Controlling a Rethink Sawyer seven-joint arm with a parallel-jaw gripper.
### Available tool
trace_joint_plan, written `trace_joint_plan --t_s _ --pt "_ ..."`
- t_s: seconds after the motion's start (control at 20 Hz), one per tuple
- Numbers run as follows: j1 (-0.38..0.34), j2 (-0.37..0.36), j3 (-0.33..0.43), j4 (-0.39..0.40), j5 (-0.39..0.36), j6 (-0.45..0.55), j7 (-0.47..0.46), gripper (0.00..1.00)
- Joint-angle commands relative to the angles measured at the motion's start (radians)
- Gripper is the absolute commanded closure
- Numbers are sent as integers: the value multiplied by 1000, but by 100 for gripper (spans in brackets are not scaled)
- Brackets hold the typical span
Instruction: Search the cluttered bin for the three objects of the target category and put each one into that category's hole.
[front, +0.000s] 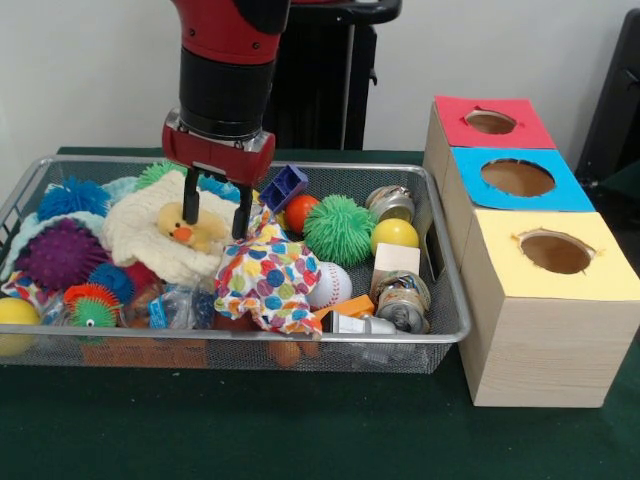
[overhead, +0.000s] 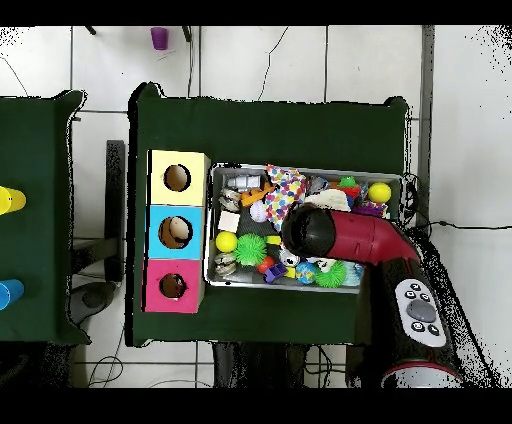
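Filling the bin (front: 440, 330), toys surround open fingers (front: 215, 214).

We take this for a robotics lab: a green-clothed table (overhead: 300, 130) on a tiled floor (overhead: 250, 60) with loose cables (overhead: 270, 55), a plain wall (front: 80, 70), and a pedestal-mounted arm (overhead: 370, 240).

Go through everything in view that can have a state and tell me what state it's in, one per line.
claw: open, fingers straddling the plush duck
plush duck: lying in the bin, not gripped
bin: full of toys, cluttered
red-topped box hole: open, nothing seen inside
blue-topped box hole: open
yellow-topped box hole: open
polka-dot cloth: crumpled over other toys
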Motion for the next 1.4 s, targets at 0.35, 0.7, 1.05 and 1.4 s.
trace_joint_plan --t_s 0.35,0.7,1.05,1.4 --pt "-33 -47 8 152 -9 -9 71 0" --pt "-25 1 0 131 -21 -62 90 0" --pt "-9 66 -21 85 -32 -129 113 0" --pt "-20 31 -15 103 -7 -90 85 0"
